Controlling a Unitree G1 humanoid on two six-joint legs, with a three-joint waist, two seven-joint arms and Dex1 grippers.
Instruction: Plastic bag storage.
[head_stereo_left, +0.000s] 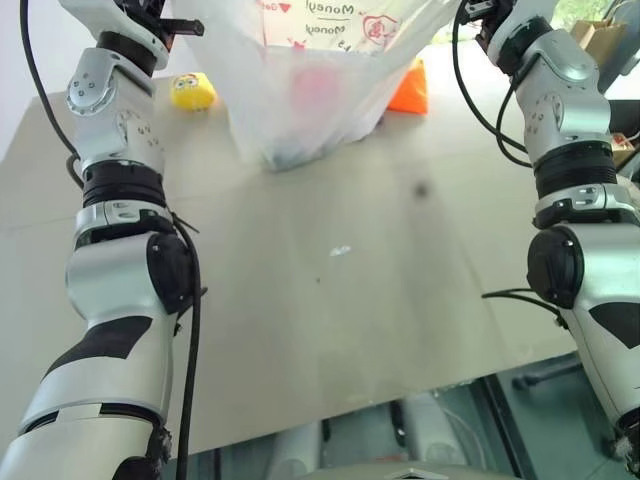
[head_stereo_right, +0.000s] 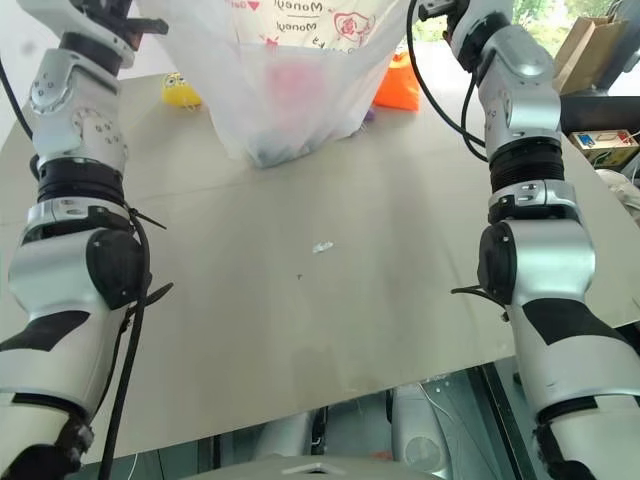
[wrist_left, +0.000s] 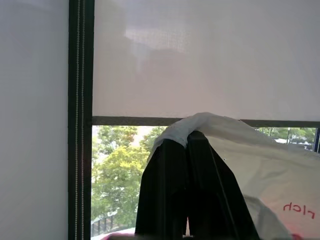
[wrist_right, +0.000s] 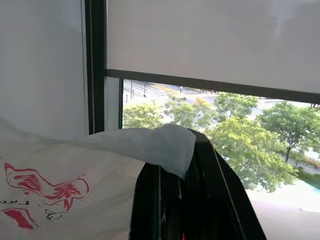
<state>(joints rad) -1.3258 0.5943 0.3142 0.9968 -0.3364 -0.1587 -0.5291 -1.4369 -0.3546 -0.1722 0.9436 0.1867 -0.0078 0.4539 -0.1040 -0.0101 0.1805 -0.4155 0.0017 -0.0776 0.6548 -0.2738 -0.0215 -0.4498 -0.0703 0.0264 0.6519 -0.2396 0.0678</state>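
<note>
Two claws, left (wrist_left: 189, 142) and right (wrist_right: 187, 150), each pinched tight on a top edge of the large translucent white plastic bag (head_stereo_left: 310, 95), suspending it open-mouthed above the grey tabletop (head_stereo_left: 330, 300), contents settled at bottom.

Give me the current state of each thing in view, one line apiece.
plastic bag: lifted by both top edges, hanging open, bottom at the table, items inside.
left gripper: shut on the bag's edge.
right gripper: shut on the bag's edge.
yellow toy: on the table.
orange pouch: on the table behind the bag.
</note>
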